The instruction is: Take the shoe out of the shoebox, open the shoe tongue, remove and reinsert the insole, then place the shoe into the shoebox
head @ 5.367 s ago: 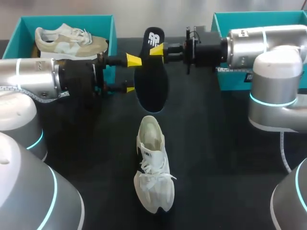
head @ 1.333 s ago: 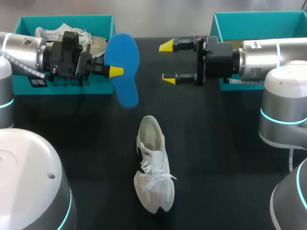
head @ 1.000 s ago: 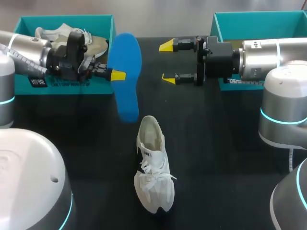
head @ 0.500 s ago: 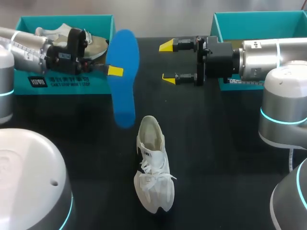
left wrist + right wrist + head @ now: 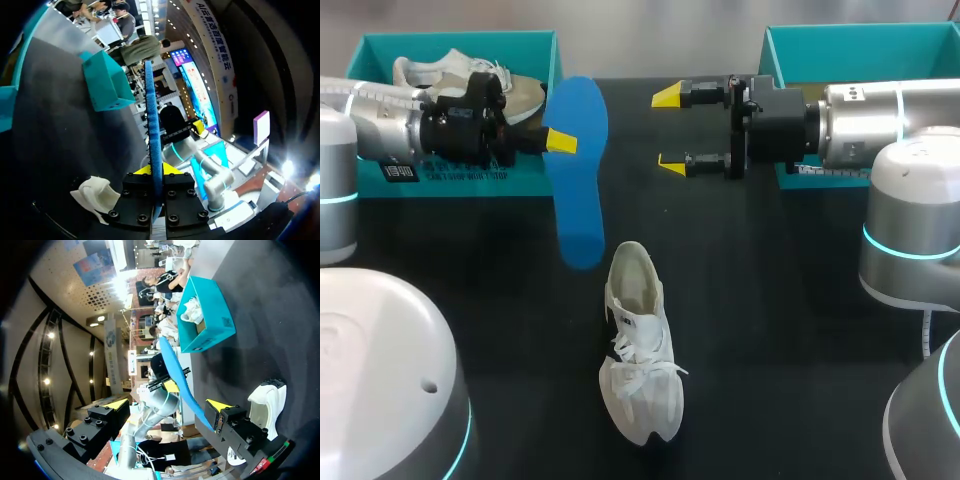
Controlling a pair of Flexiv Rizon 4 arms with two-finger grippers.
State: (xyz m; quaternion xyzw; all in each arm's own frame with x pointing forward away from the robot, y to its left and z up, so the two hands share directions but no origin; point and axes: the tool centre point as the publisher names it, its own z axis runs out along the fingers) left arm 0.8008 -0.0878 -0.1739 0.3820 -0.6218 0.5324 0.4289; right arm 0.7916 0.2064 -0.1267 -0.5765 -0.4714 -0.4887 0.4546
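A blue insole (image 5: 576,190) hangs in the air, lengthwise, with my left gripper (image 5: 560,141) shut on its edge near the far end. Its near end hovers just left of the heel of the white shoe (image 5: 638,345), which lies on the black table with its toe toward me. In the left wrist view the insole (image 5: 152,120) stands edge-on between the shut fingers, the shoe (image 5: 95,192) below it. My right gripper (image 5: 668,129) holds open and empty to the insole's right. The right wrist view shows the insole (image 5: 182,385) ahead of my open right gripper (image 5: 167,404), and the shoe (image 5: 265,400).
A teal shoebox (image 5: 535,45) at the back left holds a second, beige and white shoe (image 5: 470,85). Another teal box (image 5: 800,40) stands at the back right behind my right arm. Bare black table lies around the white shoe.
My left gripper has turned the insole, whose near end dropped toward the shoe's heel. The right arm and the white shoe have not moved.
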